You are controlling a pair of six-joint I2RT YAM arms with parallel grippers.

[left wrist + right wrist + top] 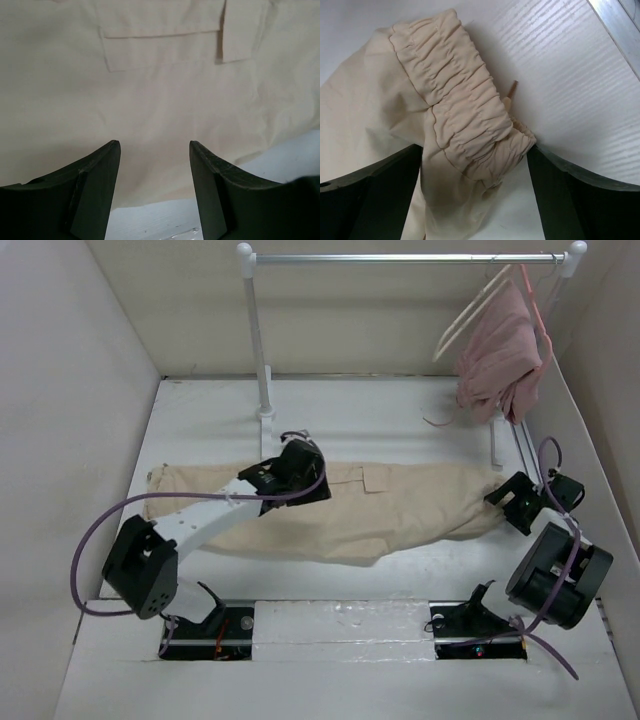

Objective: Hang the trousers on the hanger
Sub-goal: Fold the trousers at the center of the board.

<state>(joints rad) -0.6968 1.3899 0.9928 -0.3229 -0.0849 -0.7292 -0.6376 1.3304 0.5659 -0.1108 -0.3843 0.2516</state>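
White-walled enclosure, white bench (200, 410). At the back stands a clothes rail with a metal bar on white uprights (400, 257).

Large light beige cotton trousers (400, 500) lie flat and lengthwise across the middle of the bench, reaching from one hand to the other.

Left hand (155, 150): over the middle of the trousers, black fingers (100, 190) spread, nothing between them. Beige cloth fills the view under and ahead of the hand. A buttonless pocket flap (160, 27) lies ahead of the fingertips. The cloth's edge and bare bench show just behind and to the right of the fingers.

Right hand (475, 150): at the trousers' other end, fingers (560, 190) spread to either side of a gathered, elasticated band (465, 115) that runs from between the fingertips away ahead of the hand. The band seems to touch the right-side finger's tip; not pinched. A small tan cord tip (512, 90) pokes out beside the band. Cannot tell whether the band is waist or cuff.

Pale cream wood-coloured hanger (468, 315): hooked on the rail's end, well beyond the right hand. A dusty-pink garment (500, 350) hangs just beside it, with a thin pink hanger (538, 305) above. The trousers are well apart from the cream hanger.
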